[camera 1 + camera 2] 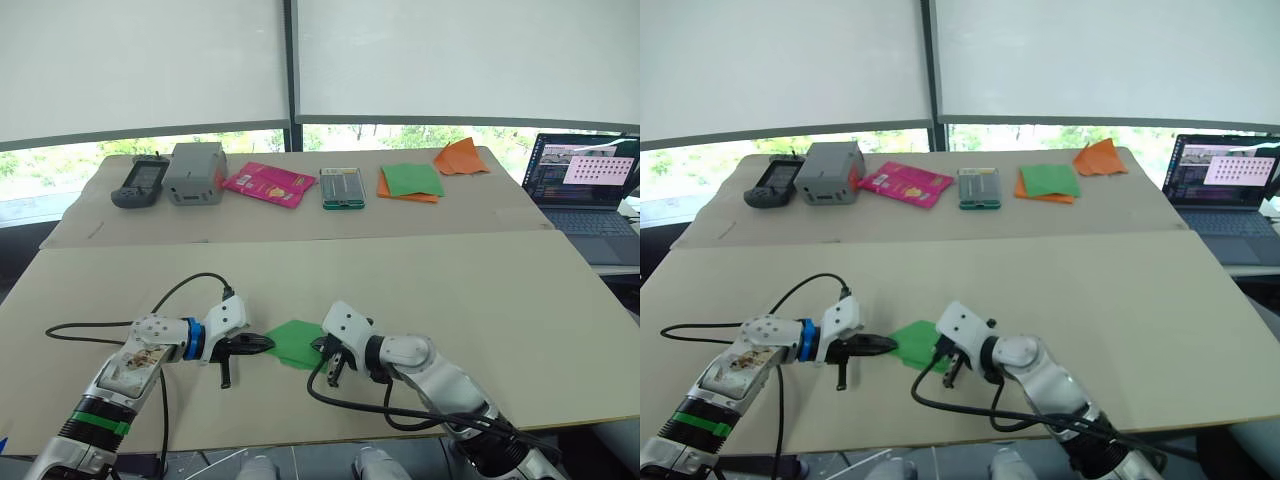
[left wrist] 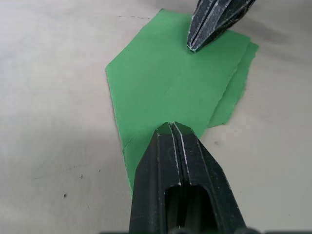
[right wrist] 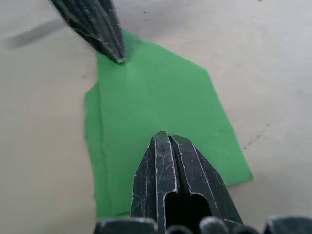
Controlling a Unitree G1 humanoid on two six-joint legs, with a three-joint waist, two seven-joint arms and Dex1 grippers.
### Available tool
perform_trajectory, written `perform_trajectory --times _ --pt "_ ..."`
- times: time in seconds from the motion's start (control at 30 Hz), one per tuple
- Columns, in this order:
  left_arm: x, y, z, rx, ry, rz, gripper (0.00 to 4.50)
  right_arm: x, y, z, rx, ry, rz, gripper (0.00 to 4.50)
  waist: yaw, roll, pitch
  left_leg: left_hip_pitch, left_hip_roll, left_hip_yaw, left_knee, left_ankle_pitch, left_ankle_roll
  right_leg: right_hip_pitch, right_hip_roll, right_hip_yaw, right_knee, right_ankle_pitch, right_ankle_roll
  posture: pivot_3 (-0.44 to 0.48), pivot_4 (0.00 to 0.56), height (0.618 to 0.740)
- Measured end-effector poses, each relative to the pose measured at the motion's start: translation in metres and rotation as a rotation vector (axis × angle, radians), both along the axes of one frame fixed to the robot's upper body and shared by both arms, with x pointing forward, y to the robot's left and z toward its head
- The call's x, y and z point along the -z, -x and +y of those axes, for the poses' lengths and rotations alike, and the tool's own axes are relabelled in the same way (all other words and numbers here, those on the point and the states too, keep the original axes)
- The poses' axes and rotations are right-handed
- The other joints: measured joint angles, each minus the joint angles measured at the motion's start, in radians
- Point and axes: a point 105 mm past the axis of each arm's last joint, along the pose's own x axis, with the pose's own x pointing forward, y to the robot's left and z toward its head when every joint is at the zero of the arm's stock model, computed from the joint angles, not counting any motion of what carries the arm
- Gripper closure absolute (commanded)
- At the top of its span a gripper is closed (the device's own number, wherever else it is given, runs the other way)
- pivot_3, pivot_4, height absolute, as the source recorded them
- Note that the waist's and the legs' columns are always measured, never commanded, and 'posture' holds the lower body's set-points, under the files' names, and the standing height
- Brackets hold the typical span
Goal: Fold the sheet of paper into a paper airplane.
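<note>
The sheet of paper (image 1: pixel 295 342), bright green and partly folded into a layered shape with slanted edges, lies flat on the near beige table (image 1: pixel 480 290) between my two grippers. My left gripper (image 1: pixel 266 343) is shut and its tip rests on the paper's left end (image 2: pixel 170 92). My right gripper (image 1: pixel 322 348) is shut too, with its tip pressing on the paper's right end (image 3: pixel 156 102). In the left wrist view the right gripper (image 2: pixel 197 44) touches the far part of the paper. In the right wrist view the left gripper (image 3: pixel 118 58) touches its far corner. Neither gripper has paper between its fingers.
On the far table stand a dark handheld controller (image 1: pixel 140 184), a grey box (image 1: pixel 195 172), a pink packet (image 1: pixel 268 183), a green-edged case (image 1: pixel 342 188), a green sheet on an orange sheet (image 1: pixel 410 182) and crumpled orange paper (image 1: pixel 461 158). A laptop (image 1: pixel 585 185) sits at right. Black cables (image 1: pixel 90 330) trail from both arms.
</note>
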Motion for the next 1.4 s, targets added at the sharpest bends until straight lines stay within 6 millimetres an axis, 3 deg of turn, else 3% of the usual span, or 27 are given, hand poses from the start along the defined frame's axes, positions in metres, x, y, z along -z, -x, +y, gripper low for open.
perform_trajectory --times 0.1,0.23,0.6,0.9,1.13,1.4 --pt "0.000 0.001 -0.001 0.008 -0.004 -0.008 4.50 -0.016 -0.007 -0.006 0.067 -0.082 0.004 3.68 0.000 0.000 0.000 0.000 0.000 0.000 0.000 0.000 0.000 0.000 0.000 0.000 0.000 0.000 0.000 0.000 0.150 0.740" --pt "0.000 0.001 -0.001 0.010 -0.010 -0.012 4.50 -0.040 -0.011 -0.015 0.143 -0.229 0.054 2.27 0.000 0.001 0.000 0.000 0.000 0.000 0.000 0.000 0.000 0.000 0.000 0.000 0.000 0.000 0.000 0.000 0.150 0.740" --pt "0.000 0.002 -0.002 0.010 -0.015 -0.023 4.50 -0.011 0.000 -0.023 0.240 -0.353 0.416 2.27 -0.001 0.002 0.000 -0.001 0.000 0.000 -0.001 0.000 0.000 0.000 0.000 0.000 -0.001 0.000 0.000 0.000 0.150 0.740" --pt "0.001 0.003 -0.003 0.011 -0.020 -0.029 4.50 -0.004 0.004 -0.039 0.284 -0.355 0.529 2.27 -0.003 0.002 0.000 -0.001 0.000 0.000 -0.002 0.000 0.000 0.000 0.000 0.000 -0.001 0.000 0.000 0.000 0.150 0.740" --pt "0.000 0.002 -0.003 0.009 -0.019 -0.041 4.50 -0.002 0.007 -0.018 0.248 -0.438 0.633 2.27 -0.003 0.003 0.000 -0.001 0.000 0.000 -0.003 0.000 0.000 -0.001 0.000 0.000 -0.001 0.000 0.000 0.000 0.150 0.740" --pt "0.000 0.000 -0.003 0.002 -0.018 -0.050 4.50 -0.002 -0.011 -0.012 0.298 -0.554 0.711 2.27 -0.005 0.003 0.000 -0.001 0.000 0.000 -0.003 0.000 0.000 -0.001 0.000 0.000 -0.001 0.000 0.000 0.000 0.150 0.740"
